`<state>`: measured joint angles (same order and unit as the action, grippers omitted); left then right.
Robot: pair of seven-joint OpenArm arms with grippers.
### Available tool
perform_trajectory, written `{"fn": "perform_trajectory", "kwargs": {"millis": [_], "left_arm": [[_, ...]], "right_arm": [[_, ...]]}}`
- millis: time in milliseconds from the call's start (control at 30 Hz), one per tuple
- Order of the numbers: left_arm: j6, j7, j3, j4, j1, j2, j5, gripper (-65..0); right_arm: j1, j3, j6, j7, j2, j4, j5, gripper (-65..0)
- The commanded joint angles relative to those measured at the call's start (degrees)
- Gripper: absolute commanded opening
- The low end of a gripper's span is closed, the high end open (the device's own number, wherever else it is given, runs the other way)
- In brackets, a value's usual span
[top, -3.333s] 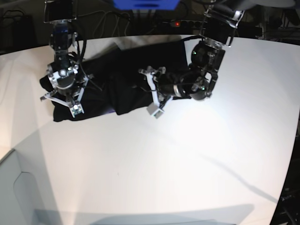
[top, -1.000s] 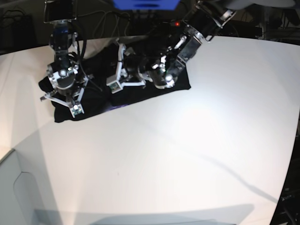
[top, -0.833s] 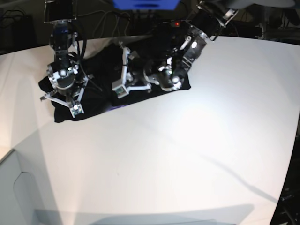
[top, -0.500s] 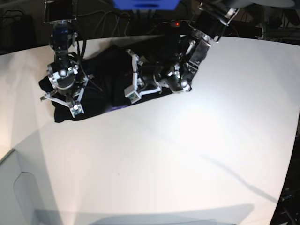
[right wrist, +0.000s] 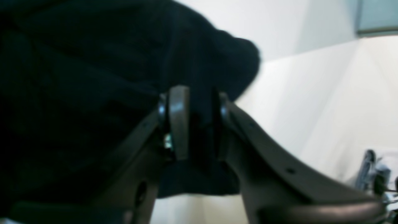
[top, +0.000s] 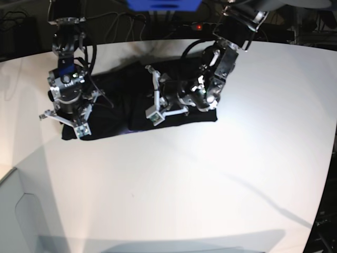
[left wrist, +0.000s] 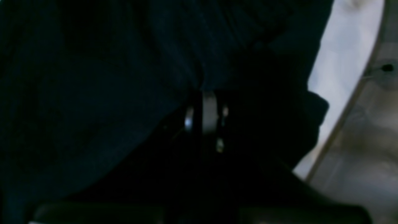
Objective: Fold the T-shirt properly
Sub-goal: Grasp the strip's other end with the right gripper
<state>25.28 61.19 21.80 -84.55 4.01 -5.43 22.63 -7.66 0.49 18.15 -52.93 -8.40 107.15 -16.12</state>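
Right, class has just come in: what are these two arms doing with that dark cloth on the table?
Two robot arms are folding a black T-shirt lying near the back of a white table. The left gripper is shut on a pinch of the fabric. The right gripper is empty above the shirt, with the jaws a little apart. The shirt lies bunched in a dark strip, not yet neatly folded.

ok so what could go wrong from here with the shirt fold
1. The right gripper has its jaws apart and empty above the shirt. If it brushes the shirt, the cloth might snag and pull the fold open.
2. The left gripper is shut on a pinch of the shirt. A sideways pull from there could drag the wrinkled cloth crooked.
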Motion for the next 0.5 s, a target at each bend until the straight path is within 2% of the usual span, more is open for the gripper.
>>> {"fn": "perform_trajectory", "kwargs": {"millis": [0, 133, 200, 267, 367, 467], "left_arm": [[-1.23, 2.24, -0.31, -0.24, 0.34, -0.68, -3.95, -61.6], [-1.15, 2.24, -0.31, -0.33, 0.52, -1.65, -3.69, -61.6], [-1.06, 2.15, -0.31, -0.41, 0.52, -1.82, -3.95, -61.6], [-1.06, 2.15, -0.31, -0.41, 0.52, -1.82, -3.95, -61.6], [-1.06, 2.15, -0.31, -0.41, 0.60, -1.82, -3.95, -61.6], [-1.06, 2.15, -0.31, -0.41, 0.60, -2.35, -3.95, -61.5]], "right_arm": [[0.67, 0.78, 0.18, 0.84, -0.43, 2.17, -0.10, -48.5], [2.34, 4.21, 0.53, -0.04, -0.43, 3.31, 0.25, -40.8], [4.10, 4.91, 0.53, -3.03, -0.61, 3.04, 0.52, -35.1], [5.68, 6.15, 0.53, -6.02, -1.66, 3.04, 3.24, -29.9], [7.53, 8.52, 0.53, -11.12, -4.12, 3.13, 12.56, -27.5], [9.55, 12.48, 0.53, -16.57, -7.64, 3.04, 26.10, -27.5]]}}
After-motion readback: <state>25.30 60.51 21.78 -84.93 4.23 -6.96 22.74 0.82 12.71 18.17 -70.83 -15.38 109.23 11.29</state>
